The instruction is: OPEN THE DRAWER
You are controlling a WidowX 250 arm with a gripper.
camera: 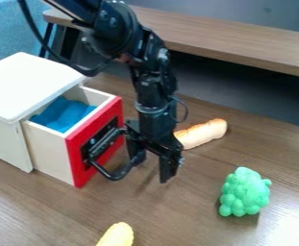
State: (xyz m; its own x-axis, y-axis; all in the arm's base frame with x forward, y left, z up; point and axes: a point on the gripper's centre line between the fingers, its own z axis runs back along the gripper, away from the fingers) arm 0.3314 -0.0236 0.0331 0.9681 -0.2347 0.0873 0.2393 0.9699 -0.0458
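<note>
Jaws of black gripper (152,171) spread apart, pointed down above worktop (190,218), placed beside dark handle (116,174); whether handle is touched cannot be told. Handle mounted on red front of drawer (78,166), drawer slid partway out of white cabinet (26,84). Blue cloth (61,115) held inside. Bread-like toy (206,133) partly hidden behind gripper. Green grape-like toy (244,192) set at right, yellow item (118,236) cut off by bottom edge.
</note>
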